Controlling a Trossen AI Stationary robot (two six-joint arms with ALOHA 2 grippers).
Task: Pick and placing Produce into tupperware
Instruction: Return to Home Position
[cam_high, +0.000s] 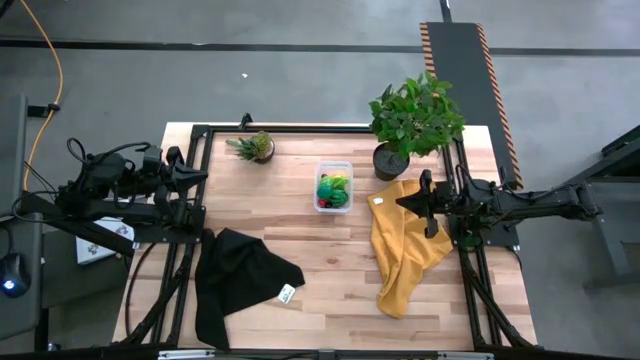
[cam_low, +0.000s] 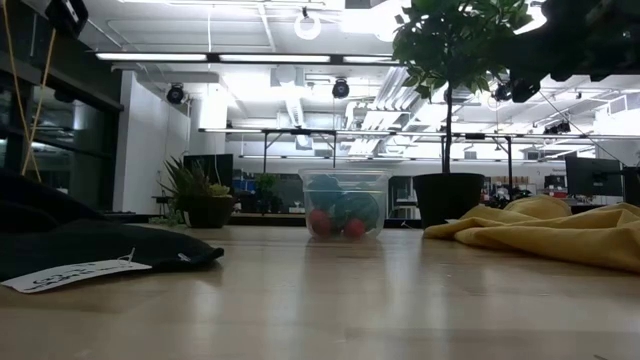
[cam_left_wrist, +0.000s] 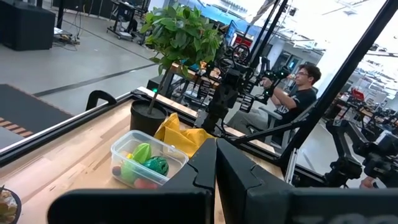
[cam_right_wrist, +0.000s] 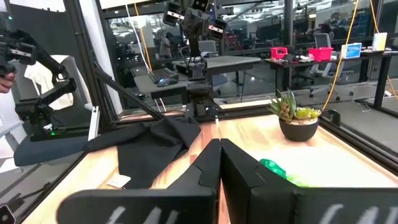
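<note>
The clear tupperware (cam_high: 333, 186) stands on the table's far middle; the produce (cam_high: 332, 190) lies inside it: green, yellow and red pieces. The low view shows the tupperware (cam_low: 342, 203) with red and green pieces at its bottom; the left wrist view shows the tupperware (cam_left_wrist: 148, 158) too. My left gripper (cam_left_wrist: 216, 163) is shut and held back at the table's left edge, pointing level. My right gripper (cam_right_wrist: 220, 157) is shut, level, over the yellow cloth at the right edge. A green piece (cam_right_wrist: 272, 167) peeks past its fingers.
A black cloth (cam_high: 238, 275) with a white tag lies at the near left. A yellow cloth (cam_high: 405, 250) lies at the right. A large potted plant (cam_high: 412, 125) and a small succulent pot (cam_high: 257, 147) stand along the far edge. A person (cam_left_wrist: 298, 93) sits beyond the table.
</note>
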